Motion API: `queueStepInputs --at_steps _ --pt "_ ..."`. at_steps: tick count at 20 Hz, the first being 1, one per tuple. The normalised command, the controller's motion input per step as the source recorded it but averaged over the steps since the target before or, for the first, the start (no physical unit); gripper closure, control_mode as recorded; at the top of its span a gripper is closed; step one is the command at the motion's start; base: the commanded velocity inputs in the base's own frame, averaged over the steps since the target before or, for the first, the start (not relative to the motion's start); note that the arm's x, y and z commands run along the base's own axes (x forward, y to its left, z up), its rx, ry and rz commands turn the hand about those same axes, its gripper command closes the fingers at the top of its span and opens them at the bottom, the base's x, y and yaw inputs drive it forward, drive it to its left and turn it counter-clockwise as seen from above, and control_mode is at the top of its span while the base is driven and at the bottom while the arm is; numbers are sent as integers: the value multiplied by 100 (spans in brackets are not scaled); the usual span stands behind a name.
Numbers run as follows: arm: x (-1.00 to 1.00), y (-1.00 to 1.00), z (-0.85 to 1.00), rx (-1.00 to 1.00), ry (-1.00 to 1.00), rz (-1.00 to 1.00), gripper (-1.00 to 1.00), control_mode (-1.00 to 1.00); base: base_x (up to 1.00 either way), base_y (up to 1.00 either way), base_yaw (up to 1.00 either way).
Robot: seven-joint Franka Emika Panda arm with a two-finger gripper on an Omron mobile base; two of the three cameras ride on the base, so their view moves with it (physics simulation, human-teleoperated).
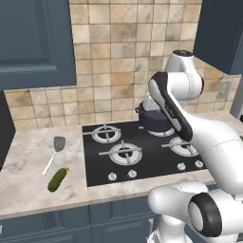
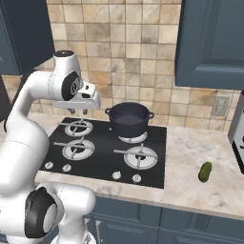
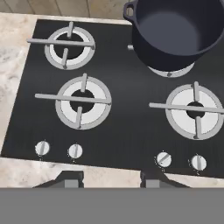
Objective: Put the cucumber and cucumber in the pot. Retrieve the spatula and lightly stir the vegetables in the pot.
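Sitting spot of the pot: the round, deep, dark navy-blue cooking pot (image 2: 129, 119) is on the back right burner of the black four-burner gas stovetop (image 2: 100, 155), looks empty inside from the hand view.
First cucumber: a stubby dark-green cucumber with a yellowish tip (image 1: 57, 179) lies on the beige marble surface (image 1: 28, 152) left of the stovetop, near the front edge.
Second cucumber: another short dark-green cucumber (image 2: 205, 171) lies on the same surface right of the stovetop, well apart from the pot.
Spatula: the slim utensil with a grey slotted square head and thin silver handle (image 1: 54, 153) lies flat just behind the first cucumber, head pointing toward the wall, not touching it as far as I can see.
Pincer: the robot's dark two-finger pincer (image 3: 110, 178) hangs above the front edge of the stovetop, over the row of silver knobs (image 3: 75, 151); the fingers stand partly apart with nothing between them.
Background: tan tiled wall (image 2: 119, 47) and dark blue cabinets (image 2: 212, 43) up top.
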Motion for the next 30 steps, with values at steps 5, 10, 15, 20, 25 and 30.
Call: queueStepInputs --at_steps 5,10,15,20,25,30 --pt "-23 9 -3 -10 -2 0 -100 -100 0 0 0" --pt "-49 47 -22 -12 0 0 -100 -100 0 0 0" --pt "-52 51 -27 -7 -1 0 -100 -100 0 0 0" --pt "-42 48 -16 0 -6 -1 -100 -100 0 0 0" --pt "-31 67 -20 0 -8 -6 -100 -100 0 0 0" --pt "-9 66 -27 0 -8 -7 -100 -100 0 0 0"
